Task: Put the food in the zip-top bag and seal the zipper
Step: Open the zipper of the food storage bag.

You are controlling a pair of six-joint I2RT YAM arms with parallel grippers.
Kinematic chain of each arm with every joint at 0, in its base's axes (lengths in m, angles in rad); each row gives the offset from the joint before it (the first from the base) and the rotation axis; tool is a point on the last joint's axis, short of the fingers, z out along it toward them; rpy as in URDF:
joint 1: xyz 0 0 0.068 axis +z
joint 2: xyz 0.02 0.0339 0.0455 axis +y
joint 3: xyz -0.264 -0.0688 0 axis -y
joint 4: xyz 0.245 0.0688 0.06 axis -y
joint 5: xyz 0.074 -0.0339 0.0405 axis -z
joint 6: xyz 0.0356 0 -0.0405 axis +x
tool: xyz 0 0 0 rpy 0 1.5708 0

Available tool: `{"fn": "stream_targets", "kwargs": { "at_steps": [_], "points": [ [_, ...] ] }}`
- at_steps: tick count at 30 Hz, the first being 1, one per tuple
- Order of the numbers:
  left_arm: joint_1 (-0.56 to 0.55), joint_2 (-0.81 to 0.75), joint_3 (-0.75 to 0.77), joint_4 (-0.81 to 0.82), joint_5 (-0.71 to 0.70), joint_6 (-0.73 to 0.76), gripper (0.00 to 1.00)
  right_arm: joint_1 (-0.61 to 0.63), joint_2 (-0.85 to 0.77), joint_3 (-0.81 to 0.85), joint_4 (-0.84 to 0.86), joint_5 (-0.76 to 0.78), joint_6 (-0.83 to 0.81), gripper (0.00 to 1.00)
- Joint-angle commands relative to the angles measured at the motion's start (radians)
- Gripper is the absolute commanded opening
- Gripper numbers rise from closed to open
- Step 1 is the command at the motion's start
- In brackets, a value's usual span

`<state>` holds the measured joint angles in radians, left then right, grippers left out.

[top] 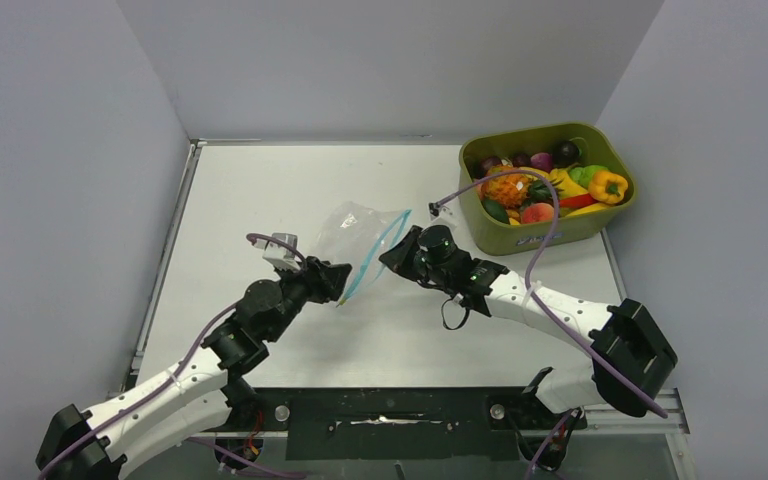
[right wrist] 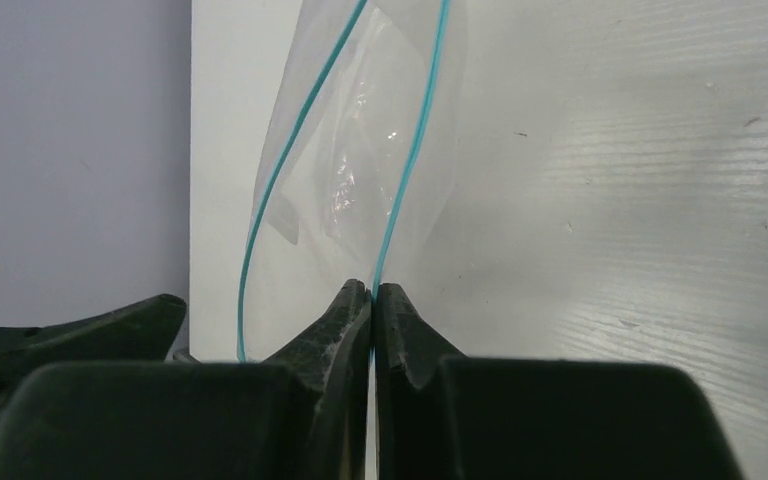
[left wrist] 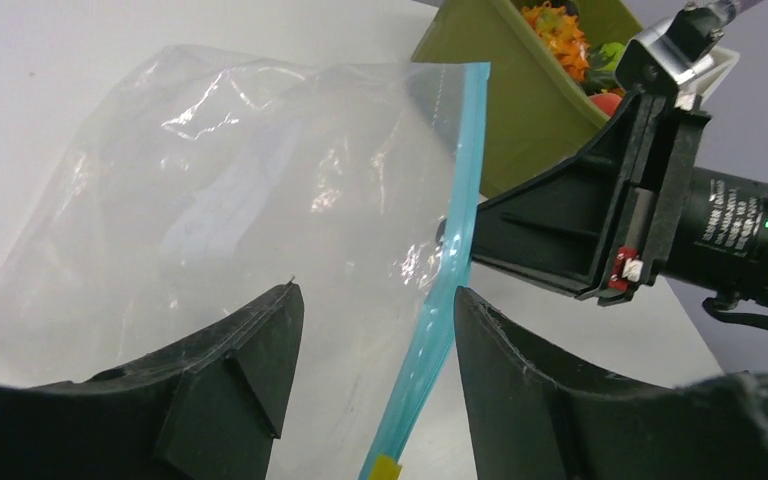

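From above, you cannot see the fingertips of the left gripper (top: 341, 288); its own body covers them. Your right wrist view cuts the zip-top bag (right wrist: 345, 150) off at the top edge. In the left wrist view the tub (left wrist: 500, 110) runs off the top, leaving the food (left wrist: 558, 30) mostly unseen. A cable (top: 556, 215) crosses it from above.

No writing can be read. White print on the black body of the right arm's wrist (left wrist: 732, 225) is too blurred, and a pale mark on the olive-green tub's front wall (top: 535, 239) is too small.
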<state>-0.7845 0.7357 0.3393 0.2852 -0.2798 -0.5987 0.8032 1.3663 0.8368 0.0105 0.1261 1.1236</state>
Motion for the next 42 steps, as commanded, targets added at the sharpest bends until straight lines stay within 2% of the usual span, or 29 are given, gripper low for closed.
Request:
{"fn": "stream_targets", "kwargs": {
  "at_steps": [1,10,18,21,24,27,40,41,42],
  "points": [
    [0.001,-0.007,0.124,-0.034,0.034,0.101,0.58,0.028,-0.002,0.072,0.064,-0.019,-0.08,0.0],
    [-0.001,0.152,0.288,-0.176,0.137,0.238,0.6,0.064,0.012,0.125,0.05,-0.004,-0.119,0.0],
    [-0.002,0.213,0.314,-0.227,0.049,0.314,0.61,0.071,0.007,0.124,0.045,0.0,-0.127,0.0],
    [-0.002,0.212,0.342,-0.238,0.012,0.34,0.48,0.07,0.008,0.116,0.041,0.0,-0.137,0.0],
    [-0.002,0.205,0.346,-0.249,-0.02,0.353,0.24,0.071,0.015,0.106,0.036,0.0,-0.137,0.0],
    [-0.002,0.189,0.346,-0.259,-0.052,0.353,0.11,0.071,0.02,0.098,0.027,0.0,-0.135,0.0],
    [-0.001,0.122,0.341,-0.291,-0.073,0.376,0.09,0.071,0.03,0.053,-0.001,0.035,-0.122,0.0],
    [-0.001,0.115,0.337,-0.291,-0.074,0.376,0.08,0.07,0.032,0.053,-0.002,0.034,-0.122,0.0],
    [-0.001,0.108,0.334,-0.291,-0.068,0.378,0.0,0.071,0.033,0.053,-0.003,0.033,-0.121,0.0]
  ]
}}
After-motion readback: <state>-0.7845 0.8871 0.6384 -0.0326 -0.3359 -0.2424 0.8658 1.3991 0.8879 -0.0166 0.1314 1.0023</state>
